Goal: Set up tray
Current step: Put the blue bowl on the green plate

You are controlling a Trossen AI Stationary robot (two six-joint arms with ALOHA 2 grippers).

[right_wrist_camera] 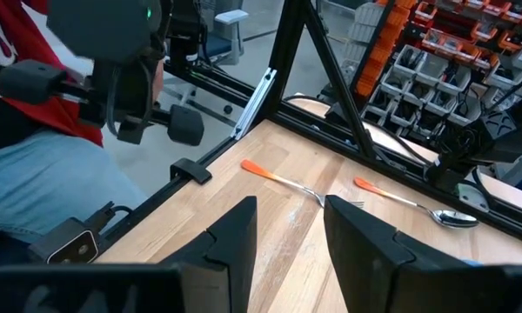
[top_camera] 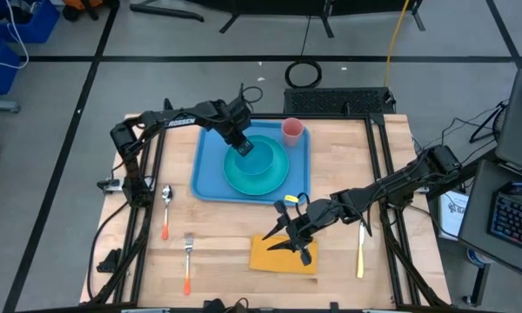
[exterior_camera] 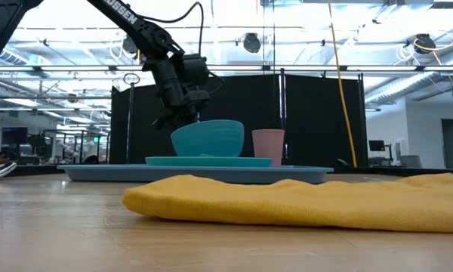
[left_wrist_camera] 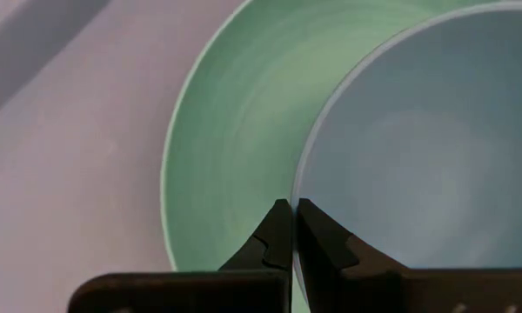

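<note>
**Inspector:** Location of the tray (top_camera: 207, 174)?

**Assistant:** Far half of the table (top_camera: 217, 252), a little left of centre in the high view. It lies flat. A teal plate (top_camera: 274, 178) sits in it, a teal bowl (top_camera: 255, 156) on the plate, and a pink cup (top_camera: 292, 131) stands in the tray's corner at about 1 o'clock.

**Inspector:** Left gripper (top_camera: 242, 149)?

**Assistant:** Over the tray, at the bowl's rim toward 10 o'clock. In the left wrist view its fingers (left_wrist_camera: 274, 236) stand together, pinched on the bowl's rim, with the plate and the tray floor beyond them. The fingers do not touch the tray itself; the bowl and plate lie between.

**Inspector:** Right gripper (top_camera: 289, 244)?

**Assistant:** Off the tray, toward 6 o'clock from it, over the orange-yellow napkin (top_camera: 283, 258) that lies just beside the tray's near rim. Its fingers stand apart with nothing between them.

**Inspector:** Other items?

**Assistant:** A spoon (top_camera: 166, 209) and a fork (top_camera: 188, 261) with orange handles lie left of the napkin, toward 7 to 8 o'clock from the tray. A pale yellow utensil (top_camera: 360, 254) lies right of the napkin, toward 4 o'clock. A person in a red top (right_wrist_camera: 17, 61) sits beyond the table edge in the right wrist view.
</note>
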